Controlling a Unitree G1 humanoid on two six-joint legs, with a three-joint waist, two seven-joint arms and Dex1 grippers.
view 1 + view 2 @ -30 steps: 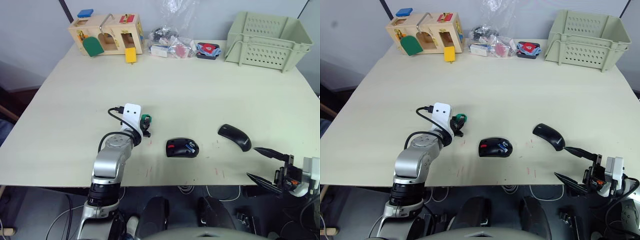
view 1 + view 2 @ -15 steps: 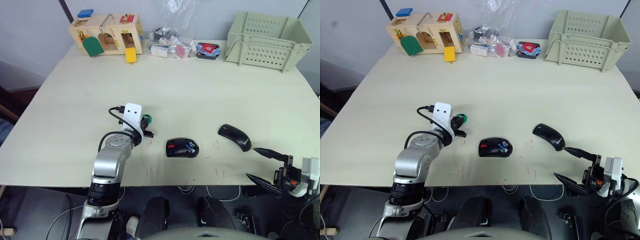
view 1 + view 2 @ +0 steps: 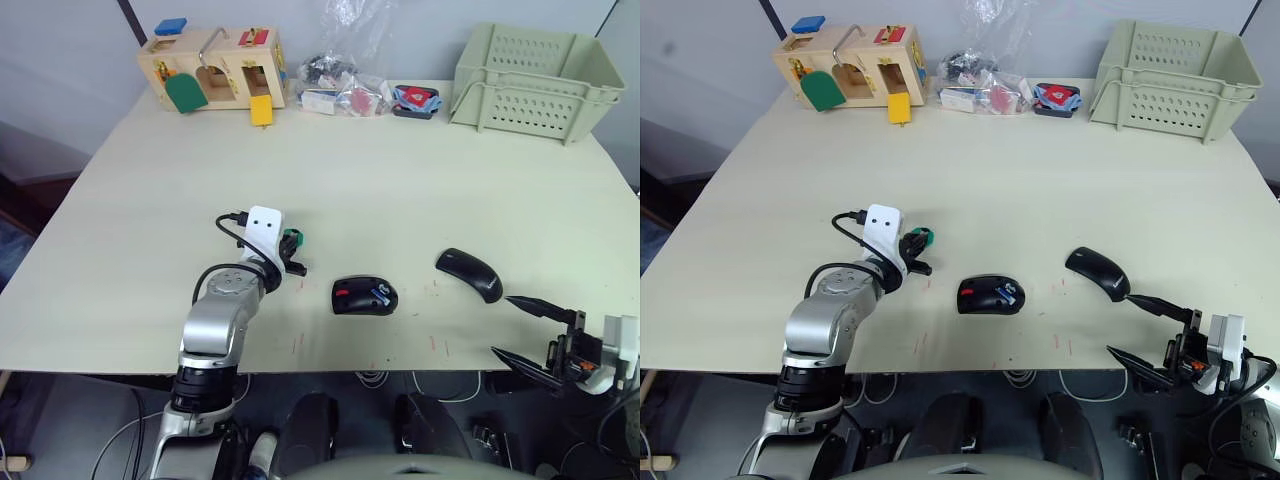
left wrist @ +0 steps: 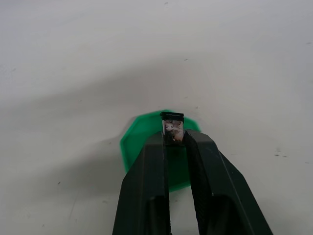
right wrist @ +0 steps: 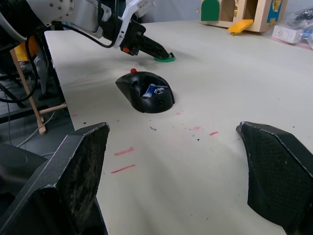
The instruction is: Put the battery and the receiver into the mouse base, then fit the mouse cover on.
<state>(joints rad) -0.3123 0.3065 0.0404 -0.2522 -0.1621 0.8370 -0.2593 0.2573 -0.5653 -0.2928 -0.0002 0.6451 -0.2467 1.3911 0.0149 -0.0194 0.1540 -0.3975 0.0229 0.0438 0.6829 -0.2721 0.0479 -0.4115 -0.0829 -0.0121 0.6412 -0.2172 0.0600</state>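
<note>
**Tiny receiver pinched, ready to carry**

Almost nothing has moved since a second ago; the left gripper [image 4: 173,139] has only shifted a little over the green disc [image 4: 142,147]. It pinches the receiver [image 4: 172,126] by its very end. The grip is small, so the stub could slip or twist on the way to the mouse base [image 3: 365,296], just to the right. The battery [image 5: 149,90] seems to sit inside the base already. That close pinch is clear from the left wrist; the head views show the mouse cover [image 3: 470,274] farther right. The right gripper [image 3: 528,328] hangs spread wide, empty.

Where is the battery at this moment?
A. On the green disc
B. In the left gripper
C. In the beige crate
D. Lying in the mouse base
D: the battery lies in the mouse base, while the left gripper pinches the receiver instead.
</note>
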